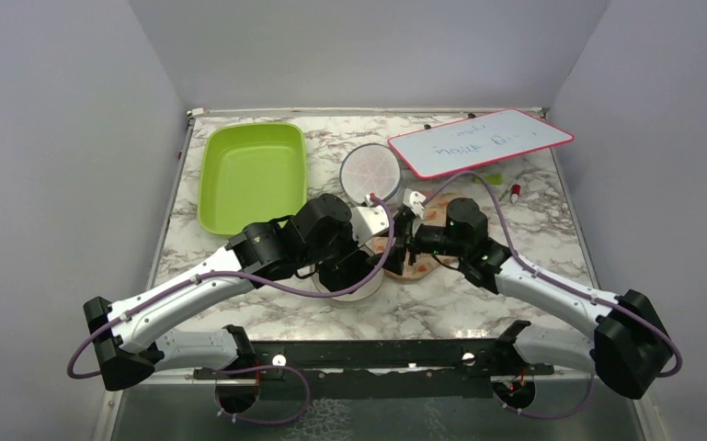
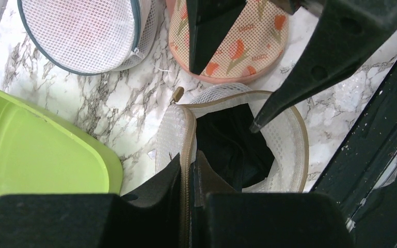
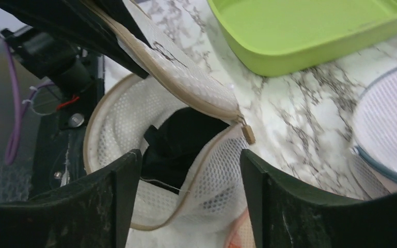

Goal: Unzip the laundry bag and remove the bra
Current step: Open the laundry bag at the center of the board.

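Note:
The laundry bag (image 2: 289, 129) lies unzipped on the marble, its tan-rimmed mesh lid (image 3: 186, 72) lifted. The black bra (image 2: 232, 144) sits inside the opening and also shows in the right wrist view (image 3: 180, 137). My left gripper (image 2: 188, 165) is shut on the lid's tan zipper rim and holds it up. My right gripper (image 3: 186, 175) is open and empty, hovering just above the bag's mouth, one finger over the bra and one past the rim. The zipper pull (image 3: 248, 133) hangs at the rim's end. In the top view both grippers (image 1: 357, 266) (image 1: 403, 241) meet over the bag (image 1: 354, 292).
A flat orange floral pouch (image 2: 248, 41) lies just beyond the bag. A plain white mesh pod (image 2: 82, 31) stands behind it. A green tray (image 1: 253, 175) is at the back left. A whiteboard (image 1: 478, 142) lies at the back right.

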`<state>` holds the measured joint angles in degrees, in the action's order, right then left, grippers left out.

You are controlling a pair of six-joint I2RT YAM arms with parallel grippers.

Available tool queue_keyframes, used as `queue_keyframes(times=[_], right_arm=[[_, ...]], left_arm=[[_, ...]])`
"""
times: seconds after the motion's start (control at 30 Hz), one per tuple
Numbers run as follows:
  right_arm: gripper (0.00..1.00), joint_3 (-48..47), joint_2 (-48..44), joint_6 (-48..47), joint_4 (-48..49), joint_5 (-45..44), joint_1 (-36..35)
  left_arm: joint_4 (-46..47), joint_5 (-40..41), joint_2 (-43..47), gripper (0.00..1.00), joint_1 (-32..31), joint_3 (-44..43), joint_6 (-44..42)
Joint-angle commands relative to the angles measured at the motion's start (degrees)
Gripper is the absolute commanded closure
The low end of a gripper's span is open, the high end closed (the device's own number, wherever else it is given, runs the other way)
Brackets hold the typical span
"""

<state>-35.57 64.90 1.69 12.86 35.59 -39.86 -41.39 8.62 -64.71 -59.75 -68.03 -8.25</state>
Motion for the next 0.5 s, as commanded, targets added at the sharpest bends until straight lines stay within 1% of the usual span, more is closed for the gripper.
queue_keyframes(times=[0.0, 0.03, 0.17, 0.27, 0.4, 0.47], right_arm=[[0.27, 0.7, 4.3, -1.1, 19.5, 9.9, -0.6], [0.26, 0.1, 5.6, -1.2, 20.9, 9.9, -0.7], [0.25, -1.3, 8.9, -1.4, 26.0, 9.9, -0.8], [0.26, -3.4, 11.7, -1.2, 26.5, 12.5, -0.8], [0.30, -3.3, 14.0, 2.3, 31.0, 15.4, -0.8], [0.39, -3.5, 15.6, 5.1, 32.8, 17.1, -0.9]], left_arm=[[1.7, -1.6, 1.4, 1.00, -0.3, -1.3, 0.1], [1.6, -2.1, 1.4, 1.00, -0.3, -1.3, 0.2], [1.4, -3.7, 1.4, 1.00, -0.3, -1.4, 0.7], [1.3, -4.2, 1.2, 1.00, -0.3, -1.7, 0.6], [0.9, -4.2, 0.9, 1.00, -0.3, -2.2, 0.4], [0.9, -3.9, 0.8, 1.00, -0.4, -2.3, 0.4]])
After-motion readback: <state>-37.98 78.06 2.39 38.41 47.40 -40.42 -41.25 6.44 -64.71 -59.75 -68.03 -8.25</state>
